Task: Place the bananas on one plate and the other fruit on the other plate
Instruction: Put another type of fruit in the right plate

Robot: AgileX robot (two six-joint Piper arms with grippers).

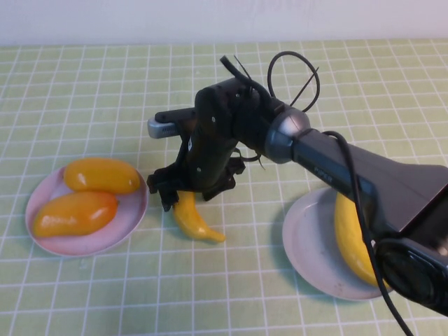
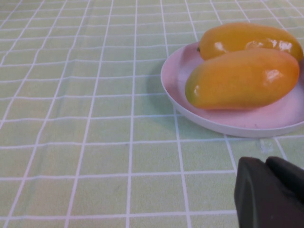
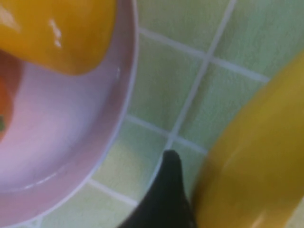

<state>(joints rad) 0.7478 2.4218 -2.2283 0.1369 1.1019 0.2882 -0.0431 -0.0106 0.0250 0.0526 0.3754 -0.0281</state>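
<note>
- So the surface (image 1: pixel 84 294) is a green checked cloth, and the right arm reaches from the near right corner across toward the middle.
- One pale pink plate (image 1: pixel 308 245) sits near the right edge with the bigger banana (image 1: pixel 350 238) already on it, partly hidden under the arm.
- The other pink plate (image 1: pixel 133 210) is over by the left edge and holds both mangoes (image 1: pixel 77 212), lying side by side and touching. That half looks done to me.
- Smaller banana (image 1: pixel 196 222) lies on the cloth just beside the left plate, between the two plates.
- Right gripper (image 1: pixel 187 196) is down over the upper end of that banana. The right wrist view shows one dark finger (image 3: pixel 166 190) right against the banana's skin, so the jaws seem to straddle it, but they haven't actually clamped yet and are just spread around it.
- Left gripper (image 2: pixel 270 194) hangs well above the cloth near the left edge, close to the left plate; its jaws are shut.
- What could go wrong, I reckon: the grip is near the tip, not the middle, so the curved glossy banana could swivel or slip out on the lift.
- Also it's really close to the left plate, so a jaw could nudge the rim and roll a mango.
</note>
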